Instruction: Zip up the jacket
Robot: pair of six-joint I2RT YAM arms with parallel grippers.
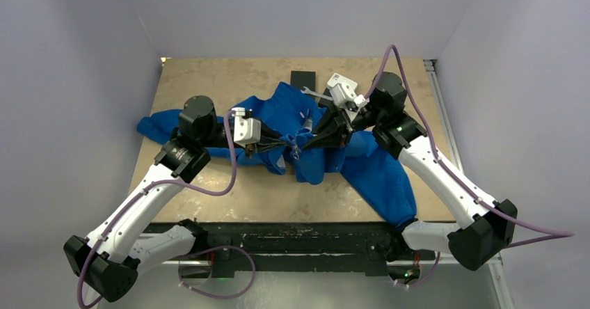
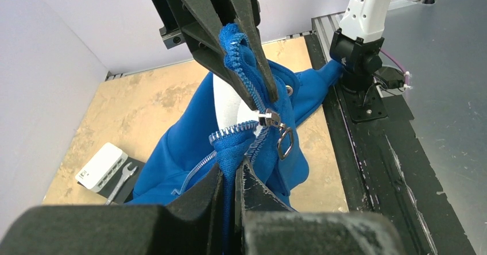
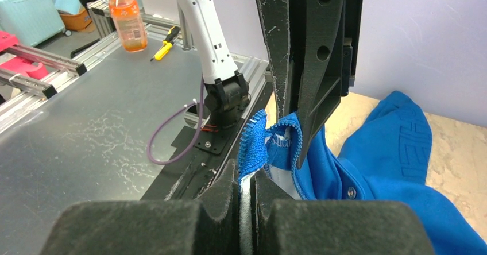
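The royal-blue jacket (image 1: 369,166) lies crumpled across the middle of the table, with its white lining (image 2: 227,103) showing. My left gripper (image 1: 288,144) is shut on the jacket's front edge just below the silvery zipper slider (image 2: 268,119), whose pull ring (image 2: 285,142) hangs free. My right gripper (image 1: 312,143) faces it and is shut on the zipper edge just above the slider. In the left wrist view my left gripper (image 2: 234,172) pinches blue fabric and the right gripper (image 2: 257,97) comes in from above. In the right wrist view my right gripper (image 3: 248,176) clamps blue edge and white lining.
A black pad (image 1: 304,79) lies at the table's back with a wrench (image 2: 120,182) and a white box (image 2: 102,165) by it. The black base rail (image 1: 313,236) runs along the near edge. An orange bottle (image 3: 127,16) and a screwdriver (image 3: 162,43) sit off the table.
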